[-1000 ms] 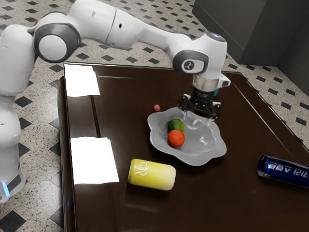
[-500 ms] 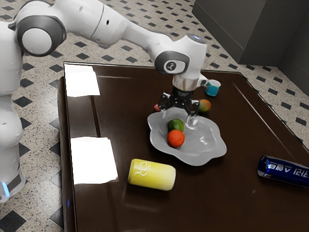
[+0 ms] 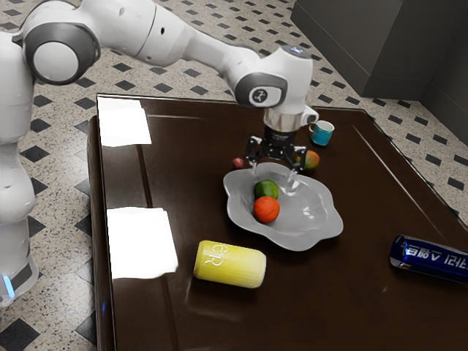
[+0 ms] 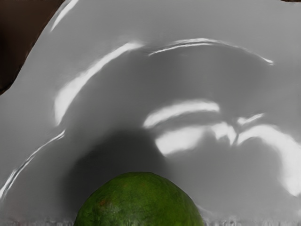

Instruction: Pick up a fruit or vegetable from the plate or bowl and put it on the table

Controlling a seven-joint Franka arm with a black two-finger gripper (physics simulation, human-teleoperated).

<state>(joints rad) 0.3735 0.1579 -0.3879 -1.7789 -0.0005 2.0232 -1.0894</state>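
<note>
The round green fruit point(image 3: 267, 189), likely the one to be lifted, rests in the grey, wavy-rimmed dish point(image 3: 325, 221), touching or just beside the smooth orange-red fruit point(image 3: 266, 210). Over it hangs the black two-finger hand point(image 3: 273, 174), open and gripping nothing. If it comes down off-centre, a fingertip could land on the green fruit's rounded top and roll it into its neighbour; a finger squeezing in between the two could shove both, and one reaching too low could knock the glossy dish. Beyond the dish, towards the far edge of the dark brown desk point(image 3: 186, 135), sit a small pinkish-red ball point(image 3: 238, 163) and a red-green fruit point(image 3: 313, 160), with a teal mug point(image 3: 322, 133) nearer the far corner at the exterior view's right. Setting down there risks a bump; fruit released too high might roll towards an edge.
</note>
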